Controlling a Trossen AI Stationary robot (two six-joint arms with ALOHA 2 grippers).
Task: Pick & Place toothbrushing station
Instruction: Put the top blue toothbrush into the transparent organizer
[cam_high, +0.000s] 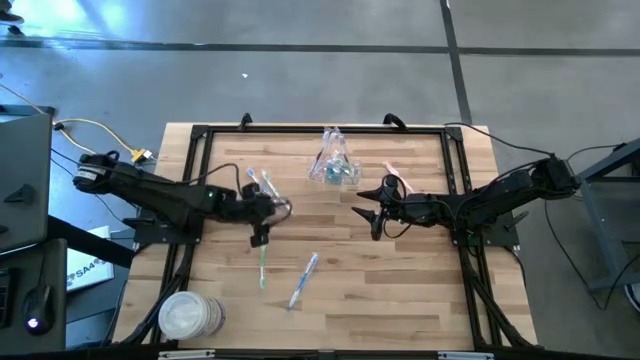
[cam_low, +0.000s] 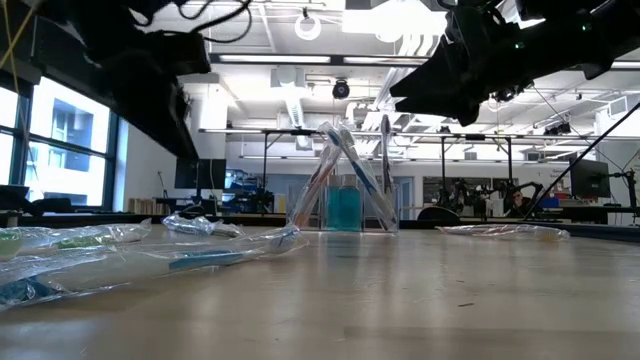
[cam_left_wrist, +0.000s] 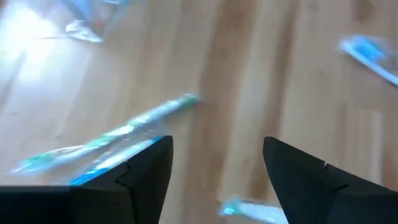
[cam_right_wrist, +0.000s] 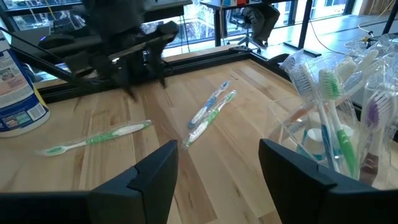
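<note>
Toothbrushes fill your clear plastic cup (cam_high: 333, 165), which stands upright on the far middle of the wooden table (cam_high: 400, 290); several wrapped brushes lean out of it, and you can see blue in its bottom in the low view.

Taking the cup as your landmark and going left to right: a white-lidded plastic tub sits at the near left corner, well apart from the cup. Two wrapped toothbrushes (cam_high: 263, 183) lie together just left of the cup. Your left gripper (cam_high: 262, 222) hangs left of and nearer than the cup, fingers spread apart and holding nothing. A green toothbrush (cam_high: 263, 265) lies just nearer than that gripper. A blue toothbrush (cam_high: 303, 279) lies nearer than the cup, apart from the green one. One pink wrapped brush (cam_high: 394, 177) lies just right of the cup. Your right gripper (cam_high: 375, 212) hovers right of and slightly nearer than the cup, fingers apart, empty.

That gives you five loose brushes, one cup, one lidded tub.

A black frame (cam_high: 198, 160) edges the light plank tabletop. Around it you have grey concrete floor (cam_high: 300, 70); beyond, an open workshop with ceiling lights and windows.
</note>
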